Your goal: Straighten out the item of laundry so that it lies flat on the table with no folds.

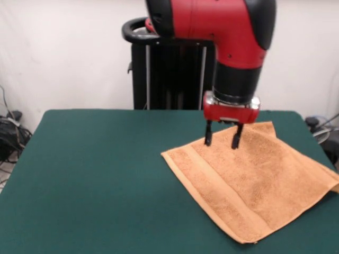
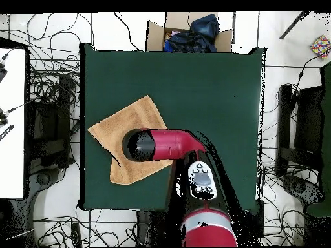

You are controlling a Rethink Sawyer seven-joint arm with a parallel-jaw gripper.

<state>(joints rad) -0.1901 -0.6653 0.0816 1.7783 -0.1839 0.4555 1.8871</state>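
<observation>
The orange-tan terry towel (image 1: 249, 182) lies on the dark green table (image 1: 95, 180), at the right in the front view and at the left in the overhead view (image 2: 129, 119). One woven band runs along its near-left edge. Its far right part is folded over, with a flap at the right edge. My gripper (image 1: 222, 139) hangs just above the towel's far-left edge with its two black fingers apart and nothing between them. In the overhead view the arm's head (image 2: 139, 145) hides the gripper and the middle of the towel.
The robot's black pedestal (image 1: 169, 69) stands behind the table's far edge. A cardboard box with dark cloth (image 2: 187, 32) sits beyond the opposite table edge. Cables lie on the floor around the table. The towel reaches near the table's right edge in the front view.
</observation>
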